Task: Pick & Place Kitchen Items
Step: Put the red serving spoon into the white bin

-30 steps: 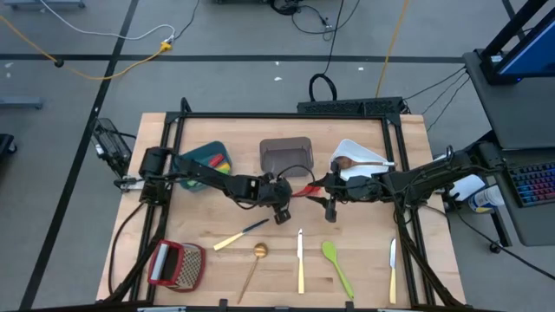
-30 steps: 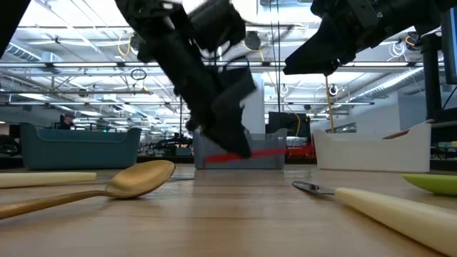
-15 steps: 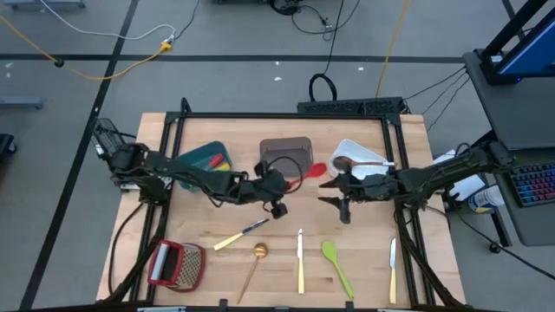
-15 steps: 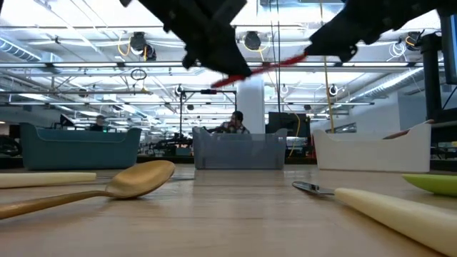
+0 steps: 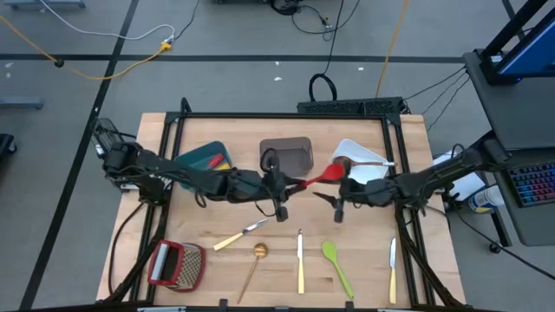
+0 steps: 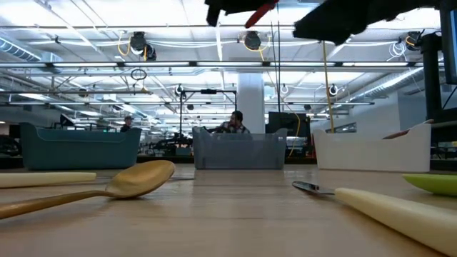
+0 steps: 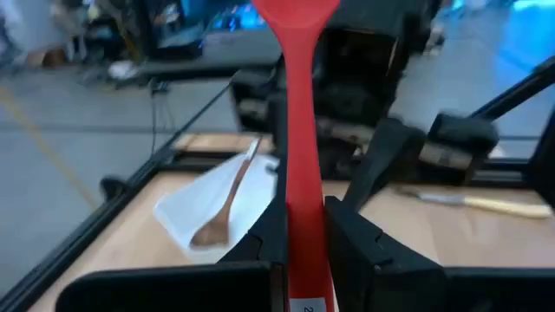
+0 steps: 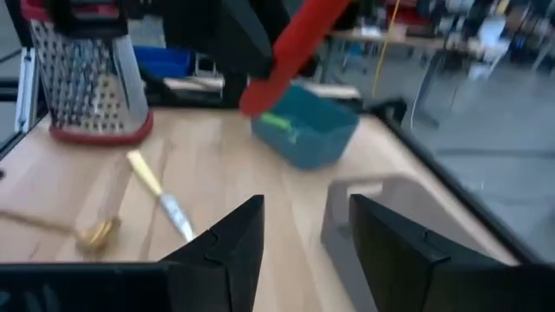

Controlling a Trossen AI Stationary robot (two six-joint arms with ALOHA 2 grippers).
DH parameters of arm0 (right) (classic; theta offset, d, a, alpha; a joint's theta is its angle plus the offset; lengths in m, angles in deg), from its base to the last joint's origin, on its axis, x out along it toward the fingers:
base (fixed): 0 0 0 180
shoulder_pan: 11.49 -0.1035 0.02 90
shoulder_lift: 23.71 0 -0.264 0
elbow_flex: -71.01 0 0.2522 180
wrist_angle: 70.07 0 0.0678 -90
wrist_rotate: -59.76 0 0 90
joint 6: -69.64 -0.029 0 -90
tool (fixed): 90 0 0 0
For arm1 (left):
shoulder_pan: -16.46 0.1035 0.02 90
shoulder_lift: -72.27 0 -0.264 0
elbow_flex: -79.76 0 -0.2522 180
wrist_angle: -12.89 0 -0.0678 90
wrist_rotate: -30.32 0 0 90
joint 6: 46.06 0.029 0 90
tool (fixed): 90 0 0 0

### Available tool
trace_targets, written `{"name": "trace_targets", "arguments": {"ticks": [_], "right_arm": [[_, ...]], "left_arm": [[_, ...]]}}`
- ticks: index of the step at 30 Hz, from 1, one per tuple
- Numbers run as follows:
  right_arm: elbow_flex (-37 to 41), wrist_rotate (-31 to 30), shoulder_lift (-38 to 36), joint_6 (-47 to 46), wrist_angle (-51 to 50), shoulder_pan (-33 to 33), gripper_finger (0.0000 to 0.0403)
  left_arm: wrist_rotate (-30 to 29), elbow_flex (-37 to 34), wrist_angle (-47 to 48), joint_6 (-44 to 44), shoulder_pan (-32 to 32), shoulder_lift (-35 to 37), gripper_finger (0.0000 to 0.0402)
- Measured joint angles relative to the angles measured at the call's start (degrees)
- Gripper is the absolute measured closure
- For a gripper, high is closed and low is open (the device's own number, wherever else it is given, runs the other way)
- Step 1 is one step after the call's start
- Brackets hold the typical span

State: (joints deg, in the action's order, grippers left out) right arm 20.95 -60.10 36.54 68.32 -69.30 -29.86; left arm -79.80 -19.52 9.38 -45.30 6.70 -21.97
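My left gripper [image 5: 284, 185] is shut on a red silicone spatula [image 5: 317, 178], high above the table's middle. The spatula also shows at the top of the low view [image 6: 260, 10]. Its head [image 5: 332, 173] points toward the white bin [image 5: 368, 152], where a brown wooden spoon [image 5: 355, 162] lies. My right gripper [image 5: 335, 204] is open and empty, just right of the spatula's head. On the table lie a cream-handled knife [image 5: 236, 235], a gold spoon [image 5: 257, 253], a second knife [image 5: 300, 260], a green spatula [image 5: 336, 263] and a third knife [image 5: 392, 270]. My left gripper pinches the red spatula's flat handle [image 7: 302, 195] between its two fingers [image 7: 351, 238]. The fingers come roughly level from the table's left and lie along the handle. The spatula is lifted clear, sticking out past the fingertips toward the table's right.
A teal bin [image 5: 206, 160] with colored utensils and a grey bin [image 5: 286, 154] stand at the back beside the white bin. A red-framed grater [image 5: 176, 264] lies at the near left corner. A black frame [image 5: 286, 116] borders the table.
My left gripper has risen from table height near the grey bin, carrying the red spatula up and toward the table's right. The spatula is now lifted clear, its head beside my right gripper.
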Motion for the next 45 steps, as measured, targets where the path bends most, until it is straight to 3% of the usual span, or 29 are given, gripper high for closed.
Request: {"name": "trace_targets", "arguments": {"ticks": [5,8,23,34,45], "right_arm": [[0.0,0.1,4.8,8.9,15.0,0.2,0.0241],[0.0,0.1,5.4,11.2,17.9,-0.2,0.0241],[0.1,4.0,3.1,13.1,19.0,-0.4,0.0241],[-0.1,4.6,2.8,6.5,10.6,-0.5,0.0241],[-0.1,4.7,2.8,9.4,21.7,-0.1,0.0241]], "left_arm": [[3.6,0.0,-3.7,1.7,0.2,-1.6,0.0361],[3.6,0.0,-3.7,1.8,0.2,-1.7,0.036],[4.4,0.1,-3.7,3.7,0.1,-1.7,0.0358],[3.0,-0.1,-3.3,4.1,0.2,-1.8,0.0356],[3.5,-0.1,-1.7,4.0,0.2,-1.8,0.0359]]}}
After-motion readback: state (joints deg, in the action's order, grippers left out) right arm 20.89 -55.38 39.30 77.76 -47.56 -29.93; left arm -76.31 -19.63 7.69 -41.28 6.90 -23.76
